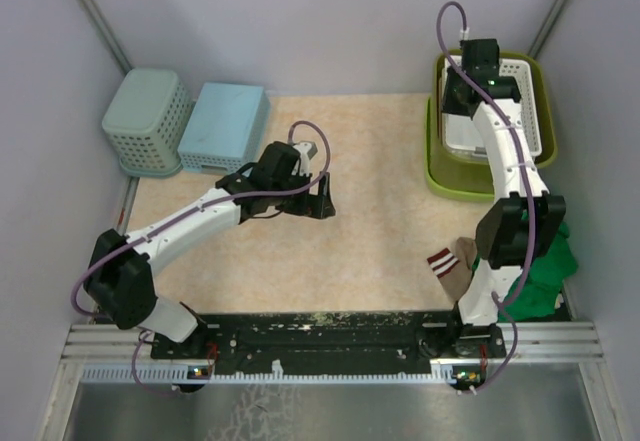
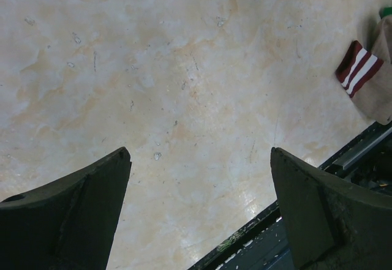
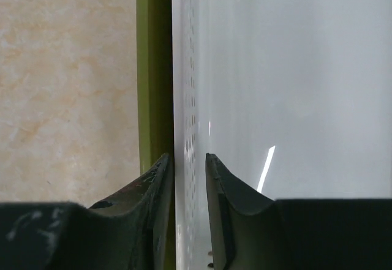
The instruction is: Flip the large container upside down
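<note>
The large container point(image 1: 438, 173), a lime-green tub, stands upright at the table's point(image 1: 380, 221) far-right corner. A white perforated basket point(image 1: 537, 113) is nested inside it and fills most of it.

The right arm reaches from the table's near edge out over that corner. The right gripper point(image 3: 190, 173) points down into the tub along the side that faces the table's middle. In the right wrist view its fingers point(image 3: 215, 178) stand close together, with the white basket's dotted wall running up between them. The tub's green wall point(image 3: 153, 68) lies just outside that white wall. The outer finger seems to sit in the slot between the two walls, though the overlap makes this hard to settle. The narrow grip is on the white basket, not on the tub.

The left gripper point(image 2: 200, 152) hangs over the table's middle. Its jaws are spread wide, with nothing between them but bare tabletop.

At the table's far-left corner sit a pale green basket point(image 1: 147, 121) and a light blue basket point(image 1: 225, 126), side by side. By the table's near-right edge lie a tan sock with maroon and white stripes point(image 1: 447, 263) and a green cloth point(image 1: 548, 271).
</note>
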Robot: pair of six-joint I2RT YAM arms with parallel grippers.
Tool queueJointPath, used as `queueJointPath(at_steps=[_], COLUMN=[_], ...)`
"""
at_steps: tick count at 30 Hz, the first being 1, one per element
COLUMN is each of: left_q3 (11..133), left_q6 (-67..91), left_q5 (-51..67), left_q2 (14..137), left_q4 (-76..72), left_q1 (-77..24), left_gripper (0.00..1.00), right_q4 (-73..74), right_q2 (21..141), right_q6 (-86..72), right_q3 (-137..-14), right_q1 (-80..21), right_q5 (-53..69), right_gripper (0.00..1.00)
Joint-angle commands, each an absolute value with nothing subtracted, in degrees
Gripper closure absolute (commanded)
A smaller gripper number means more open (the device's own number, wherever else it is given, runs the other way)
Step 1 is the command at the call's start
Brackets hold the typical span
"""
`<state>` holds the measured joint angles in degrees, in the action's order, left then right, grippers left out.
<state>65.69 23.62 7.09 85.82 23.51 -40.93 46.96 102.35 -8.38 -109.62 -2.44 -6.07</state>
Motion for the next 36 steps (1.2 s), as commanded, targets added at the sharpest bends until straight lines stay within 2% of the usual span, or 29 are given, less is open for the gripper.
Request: queueJointPath(at_steps=[1,6,8,9,16,25,28,32,36], left_q3=[65.65,65.46,65.36,65.47,65.84,68.15,68.62,69.43,68.04], left_q6=[23.96,23.65,23.44,23.39,22.55,22.55,22.73,22.71,24.93], left_q5=[6.73,6.26,6.02,5.98,5.07,3.15,-0.07,-2.90,2.29], left_q2=[83.81,83.33,83.11,83.02,82.98,80.33,78.38,74.91,71.61], left_q4=[22.04,22.44,22.58,22.64,22.68,23.38,24.31,25.94,27.10], left_q1=[-41.35,-41.44,-41.48,-41.48,-41.43,-41.40,-41.24,-38.08,-27.83], left_gripper=[0.00,0.00,0.00,0.00,0.00,0.00,0.00,0.00,0.00], right_q4=[49.01,48.26,48.39,48.52,47.93,47.60,46.41,41.93,24.36], right_q2=[104.52,104.17,103.22,102.32,91.79,84.26,80.82,75.85,68.37], right_q6=[-7.03,-7.07,-7.02,-7.00,-6.77,-6.81,-7.77,-13.52,-25.94], right_q3=[-114.49,-113.35,-113.56,-113.69,-114.39,-117.33,-117.55,-116.26,-102.36], right_q1=[-2.02,-1.98,-2.02,-2.02,-1.97,-2.02,-2.02,-2.10,-3.99], right_q5=[-5.73,-5.89,-6.50,-7.20,-12.69,-12.35,-6.08,8.28,25.20], right_gripper=[0.75,0.78,0.90,0.99,1.00,1.00,1.00,1.00,1.00])
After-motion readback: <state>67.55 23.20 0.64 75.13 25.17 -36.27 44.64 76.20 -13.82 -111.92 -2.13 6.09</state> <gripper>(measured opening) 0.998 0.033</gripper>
